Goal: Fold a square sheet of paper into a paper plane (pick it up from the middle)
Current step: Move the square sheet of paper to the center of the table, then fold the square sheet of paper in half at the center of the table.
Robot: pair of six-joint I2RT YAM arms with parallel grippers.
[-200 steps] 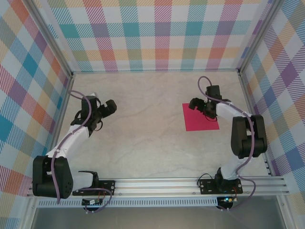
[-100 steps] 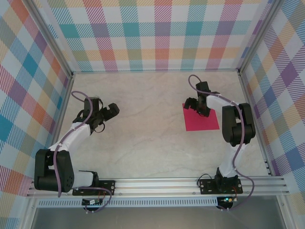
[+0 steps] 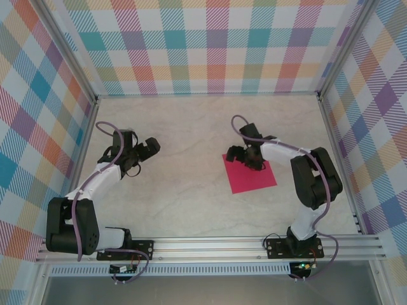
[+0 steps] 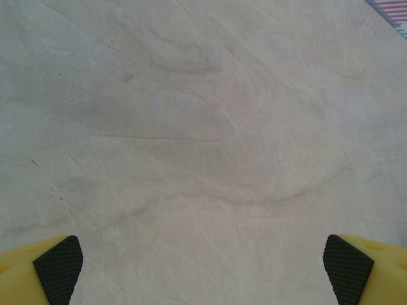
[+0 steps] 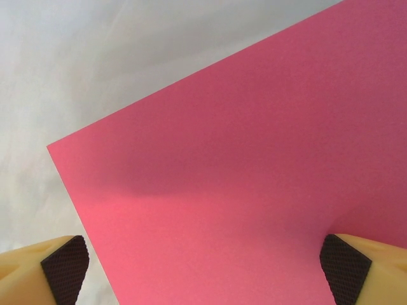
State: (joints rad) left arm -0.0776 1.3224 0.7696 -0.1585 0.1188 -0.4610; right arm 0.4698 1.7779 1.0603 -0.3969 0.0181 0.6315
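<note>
- While I hang over the marbled table, plaid walls close it in on the left, the far side and the right. A metal rail runs along the near edge by both my bases.
- There's the square sheet of paper: flat on the table, right of centre, turned a little askew, one plain pink square with no crease that I can see.
- My right gripper is over the sheet's far-left corner. Jaws spread wide, nothing between them!
- From that wrist, one of my pads hangs past the sheet's edge over bare stone and the other is over pink, with a soft shadow across the paper ahead. Whether the tips touch the sheet, I can't tell.
- My right arm comes up from its base at the near right, bends at an elbow near the right wall, and the forearm reaches back left across the sheet's far edge.
- My left gripper is well apart from the paper, over on the left half of the table. It too is gaping wide and carrying nothing, with only veined stone under its fingertips.
- That left arm rises from the near-left base and slants away towards the far right, cable looping over the wrist.
</note>
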